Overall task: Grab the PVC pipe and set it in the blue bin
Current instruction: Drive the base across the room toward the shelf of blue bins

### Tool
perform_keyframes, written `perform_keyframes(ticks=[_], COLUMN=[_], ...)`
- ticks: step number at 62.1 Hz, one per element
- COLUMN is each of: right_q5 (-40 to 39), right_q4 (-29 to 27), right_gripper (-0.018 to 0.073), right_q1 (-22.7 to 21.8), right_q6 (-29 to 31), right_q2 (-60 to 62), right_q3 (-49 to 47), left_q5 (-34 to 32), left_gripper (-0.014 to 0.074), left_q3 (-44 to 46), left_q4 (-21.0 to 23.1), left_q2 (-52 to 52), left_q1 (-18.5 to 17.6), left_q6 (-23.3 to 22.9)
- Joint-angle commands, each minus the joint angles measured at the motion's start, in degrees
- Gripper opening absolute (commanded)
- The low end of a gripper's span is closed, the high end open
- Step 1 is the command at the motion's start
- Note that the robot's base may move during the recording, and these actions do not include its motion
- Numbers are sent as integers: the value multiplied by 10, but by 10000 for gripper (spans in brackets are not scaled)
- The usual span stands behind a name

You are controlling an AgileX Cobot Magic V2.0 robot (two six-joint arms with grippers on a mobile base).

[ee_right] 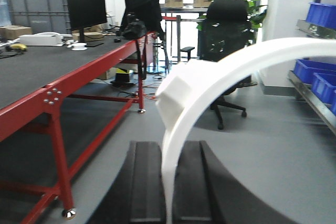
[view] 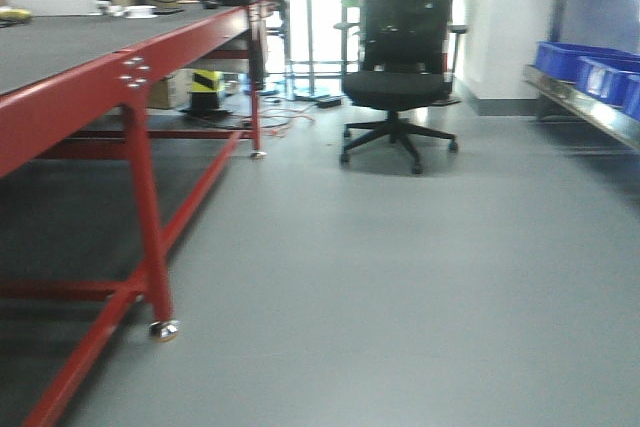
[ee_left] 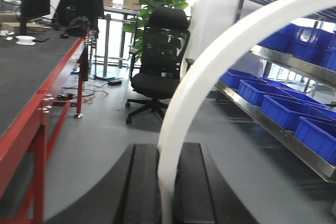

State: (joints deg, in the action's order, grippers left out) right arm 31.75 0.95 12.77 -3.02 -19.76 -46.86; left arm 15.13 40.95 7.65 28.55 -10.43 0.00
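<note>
In the left wrist view my left gripper [ee_left: 169, 192] is shut on a white curved PVC pipe [ee_left: 210, 61] that arcs up and off to the right. In the right wrist view my right gripper [ee_right: 168, 192] is shut on a white curved PVC pipe [ee_right: 210, 74] with a chunky fitting at its upper left end. Blue bins [ee_left: 283, 106] sit in a row on a metal shelf rack at the right; they also show in the front view [view: 585, 67] and the right wrist view [ee_right: 315, 77]. Neither gripper shows in the front view.
A red-framed work table [view: 120, 72] with a dark top runs along the left, its leg and caster [view: 162, 328] near. A black office chair [view: 395, 77] stands ahead on the grey floor [view: 400, 287]. Cables and a yellow-black box [view: 206, 89] lie under the table.
</note>
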Motion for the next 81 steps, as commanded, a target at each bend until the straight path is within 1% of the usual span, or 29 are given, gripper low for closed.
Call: perform_keyframes(ticks=[1,81], right_q5=[-17,-17], right_q4=[3,3], right_gripper=[-168,-168], right_q1=[0,0], right_q6=[1,1], right_q2=[3,3], right_q3=[1,1], left_q5=[-12,-12], left_gripper=[-111,-111], left_q3=[1,1], left_q4=[-2,-2], left_q2=[-2,-2], left_q1=[-2,-2], left_q6=[0,0])
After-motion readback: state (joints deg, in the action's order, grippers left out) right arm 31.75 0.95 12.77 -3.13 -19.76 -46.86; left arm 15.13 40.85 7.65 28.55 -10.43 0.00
